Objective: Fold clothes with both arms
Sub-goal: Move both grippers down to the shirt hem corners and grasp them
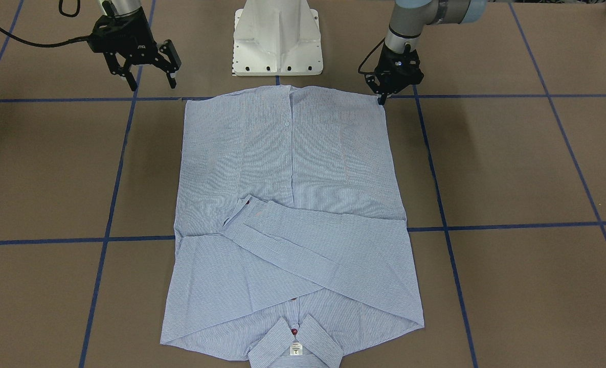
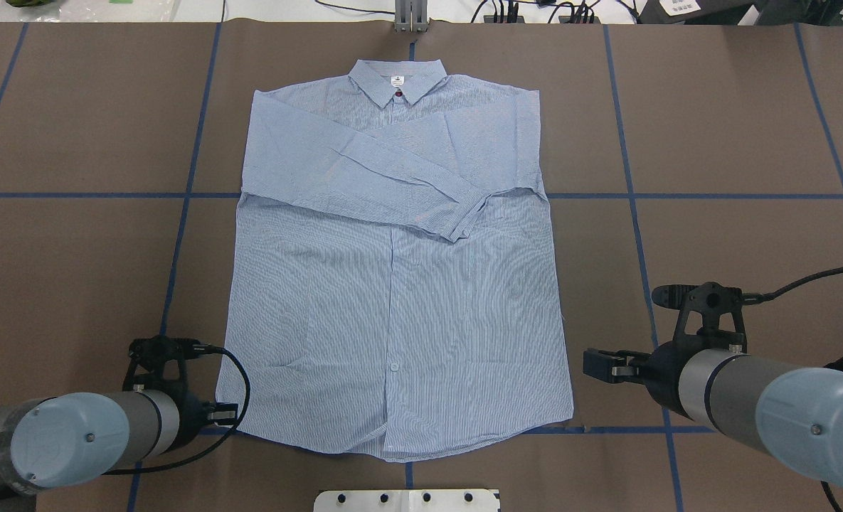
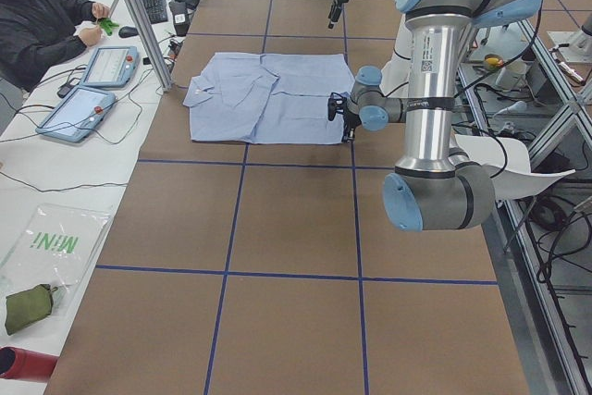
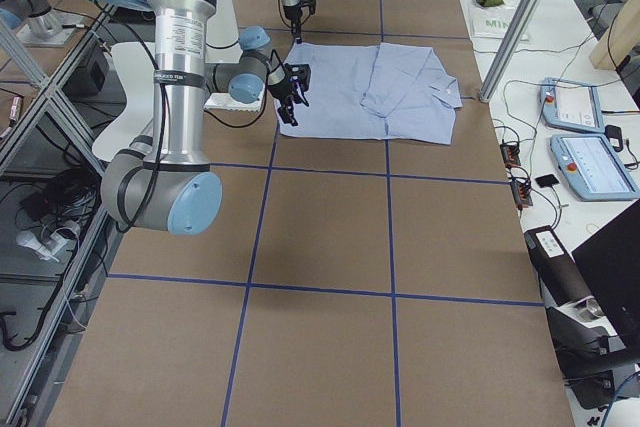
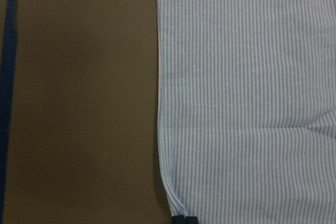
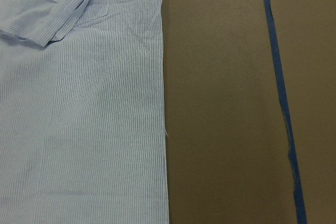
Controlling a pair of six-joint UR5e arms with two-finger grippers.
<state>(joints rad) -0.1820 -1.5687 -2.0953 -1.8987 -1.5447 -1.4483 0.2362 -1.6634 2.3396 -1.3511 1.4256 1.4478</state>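
– Overhead exterior shows you the shirt [image 2: 393,299] lying flat on the table [image 2: 713,142], front up. Its collar [image 2: 397,82] is far from the robot and its hem [image 2: 393,444] is close to the base [image 2: 407,500].

– Why are the sleeves across the chest?

– You see the sleeves [image 2: 378,178] tucked in so the shirt makes a neat box shape. I think that part is done, and the next part is to bring the hem up toward the collar.

– So why is the left gripper down at a corner?

– Look at the left gripper [image 1: 382,98] in the exterior front-facing view. It sits low, right on one hem corner. In the left wrist view you see its fingertips [image 5: 178,219] pressed close together at the shirt's edge, so it looks like it is pinching the cloth. A corner is a good spot to lift from, because the rest follows along flat.

– And the right one?

– The right gripper [image 1: 151,82] is up off the table, near the other hem corner but not touching it. It is spread wide, with nothing in it. You can guess why: it must be wide to go down over the cloth.

– What should I watch for?

– Both corners should go up together. If only one side lifts, your shirt may twist and the sleeves may slide out.
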